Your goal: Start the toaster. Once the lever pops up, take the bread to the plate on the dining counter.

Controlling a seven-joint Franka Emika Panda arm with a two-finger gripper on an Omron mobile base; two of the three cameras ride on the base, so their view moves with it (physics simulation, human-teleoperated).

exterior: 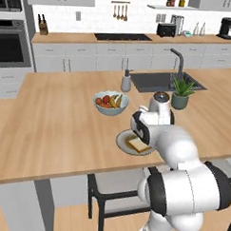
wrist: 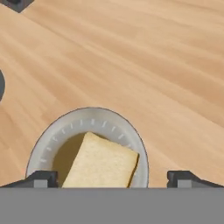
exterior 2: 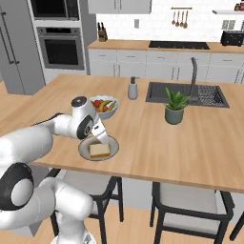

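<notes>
The bread [wrist: 103, 164], a light tan slice, lies flat on the round grey plate [wrist: 94, 114] near the front edge of the dining counter [wrist: 153, 65]. My gripper [wrist: 113, 178] hangs open just above the slice, one finger on each side and nothing held. From the right base view the bread [exterior 2: 99, 150] rests on the plate [exterior 2: 86, 151] under my gripper [exterior 2: 101, 138]. In the left base view my arm covers part of the plate [exterior: 120, 139] and the bread [exterior: 136, 145]. The black toaster [exterior: 166, 29] stands far off on the back worktop, as does the toaster [exterior 2: 232, 38] seen from the right.
A white fruit bowl [exterior 2: 104, 106] sits just behind the plate. Farther along the counter are a soap dispenser [exterior 2: 133, 89], a sink [exterior 2: 186, 93] with a tall tap, and a potted plant [exterior 2: 175, 107]. Chairs [exterior 2: 190, 209] stand under the counter's near edge.
</notes>
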